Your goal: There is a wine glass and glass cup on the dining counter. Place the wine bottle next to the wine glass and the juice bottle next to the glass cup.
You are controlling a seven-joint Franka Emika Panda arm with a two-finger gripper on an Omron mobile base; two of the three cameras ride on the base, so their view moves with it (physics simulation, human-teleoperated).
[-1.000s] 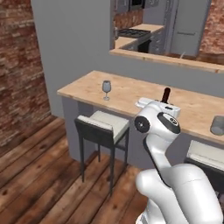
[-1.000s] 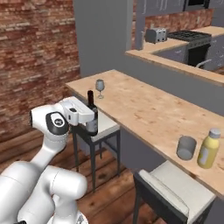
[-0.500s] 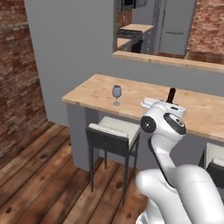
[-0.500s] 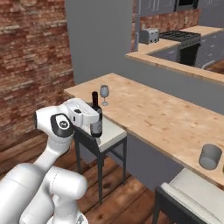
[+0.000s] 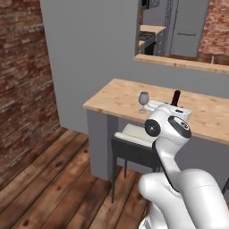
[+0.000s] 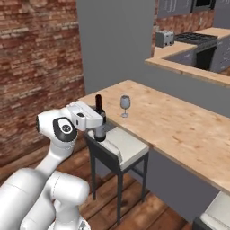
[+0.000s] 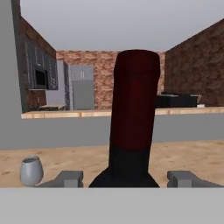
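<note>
Claw [image 6: 101, 130]: one, two fingers, pinching the bottle by its body. In the hand view a finger tip [image 7: 66, 178] stands on each side of the bottle's shoulder.

Bottle [image 6: 99, 117]: one, dark and slim, red cap [image 7: 133, 103], upright in the claw. In the right base view it is held off the counter's front edge, above the stool. In the left base view its neck [image 5: 175, 97] rises just behind the white hand.

Glass [image 6: 125, 104]: one, clear, stemmed, upright on the counter. It stands near the claw, further in over the wood; in the hand view it sits low and to the left of the bottle [image 7: 31, 170], apart from it.

Counter [image 6: 179, 128]: one, long light-wood top on grey panels. Its front edge lies just beyond the claw.

Stools [image 6: 121, 148]: two, dark frame with a pale cushion, one directly below the claw and tucked against the counter.

Second wood ledge [image 5: 179, 61]: one, behind and above the counter, in a wall opening.

Toaster [image 6: 164, 38]: one, well beyond the claw, on the far kitchen top.

Stove [image 6: 197, 41]: one, next to the toaster's top, also well beyond the claw.

Fridge [image 7: 83, 92]: one, grey, far behind the glass in the hand view.
</note>
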